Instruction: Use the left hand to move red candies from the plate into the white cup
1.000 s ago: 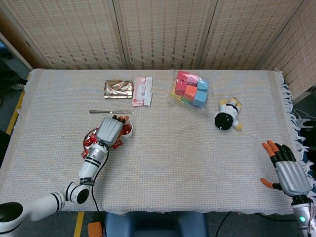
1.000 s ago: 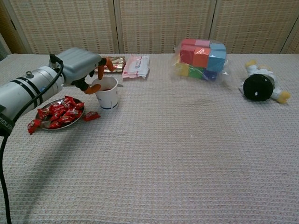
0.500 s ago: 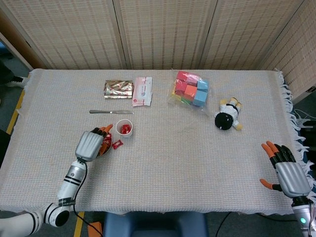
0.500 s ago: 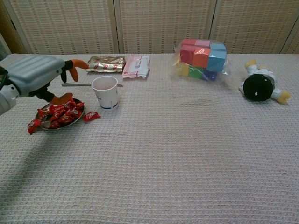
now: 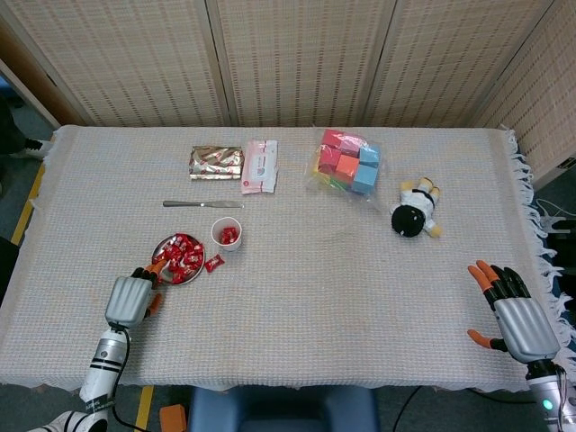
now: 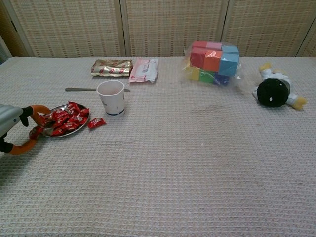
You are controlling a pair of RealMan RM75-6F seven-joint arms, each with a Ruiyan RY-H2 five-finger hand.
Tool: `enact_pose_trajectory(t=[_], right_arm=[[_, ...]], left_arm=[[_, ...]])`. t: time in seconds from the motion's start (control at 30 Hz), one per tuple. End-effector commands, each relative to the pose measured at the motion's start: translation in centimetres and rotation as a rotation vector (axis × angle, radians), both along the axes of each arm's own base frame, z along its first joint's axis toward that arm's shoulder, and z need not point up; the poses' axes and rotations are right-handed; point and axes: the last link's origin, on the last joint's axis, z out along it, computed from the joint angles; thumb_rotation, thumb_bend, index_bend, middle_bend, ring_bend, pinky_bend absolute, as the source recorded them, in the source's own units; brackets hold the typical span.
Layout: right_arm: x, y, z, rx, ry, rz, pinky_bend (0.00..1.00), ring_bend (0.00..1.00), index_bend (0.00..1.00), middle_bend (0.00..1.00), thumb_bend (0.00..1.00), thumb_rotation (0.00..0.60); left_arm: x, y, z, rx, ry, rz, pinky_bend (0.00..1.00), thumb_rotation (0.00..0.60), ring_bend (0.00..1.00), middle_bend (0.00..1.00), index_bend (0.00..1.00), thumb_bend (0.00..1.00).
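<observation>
A pale woven cloth (image 5: 297, 297) covers the whole table, fringed along its right edge; behind it stand tan wicker screen panels (image 5: 297, 58), and grey floor with a yellow stripe shows at the left.

One metal plate (image 5: 163, 246) sits left of centre, heaped with red candies (image 5: 183, 258), too tightly piled to count; one stray candy (image 5: 213, 264) lies on the cloth just right of the plate; another stray (image 6: 34, 132) lies at the plate's near-left rim in the chest view. One white cup (image 5: 226, 236) stands upright just right of the plate, with red candy visible inside it.

The left hand (image 5: 129, 300) rests low near the table's front edge, just short of the plate, its orange-tipped fingers (image 6: 35, 109) loosely curved and apart, holding nothing. The right hand (image 5: 515, 317) lies at the far right front corner, fingers spread, holding nothing.

Elsewhere: one knife (image 5: 202, 204) beyond the plate; one gold foil packet (image 5: 216, 162) and one white-and-pink packet (image 5: 260, 166) side by side at the back; one clear bag of coloured blocks (image 5: 347, 163); one black-and-white plush toy (image 5: 414, 211) lying on its side.
</observation>
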Motion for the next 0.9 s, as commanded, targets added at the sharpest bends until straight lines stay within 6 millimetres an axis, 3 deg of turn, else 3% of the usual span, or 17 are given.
enact_pose_trajectory(t=[0.03,0.37,0.63,0.9], right_arm=[[0.0,0.1,0.1,-0.003,0.0,0.0,0.0,0.0,0.0,0.0,0.05,0.6],[-0.1,0.1,0.2,-0.007,0.001,-0.005,0.0,0.0,0.0,0.0,0.05,0.6],[-0.1,0.1,0.2,-0.008,0.002,-0.006,0.0,0.0,0.0,0.0,0.05,0.6],[-0.1,0.1,0.1,0.001,0.0,-0.006,0.0,0.0,0.0,0.0,0.05,0.6]], left_arm=[[-0.3,-0.1,-0.5,-0.003,0.017,0.005,1.0,0.6,0.33,0.28,0.22,0.38],[-1.0,0.2,-1.0,0.003,0.06,0.011,1.0,0.6,0.34,0.3,0.32,0.38],[-1.5,0.9,-1.1,0.014,0.091,0.024,1.0,0.6,0.47,0.43,0.41,0.39],[-1.7,1.1,-1.1,0.035,0.091,0.015,1.0,0.6,0.55,0.54,0.49,0.41]])
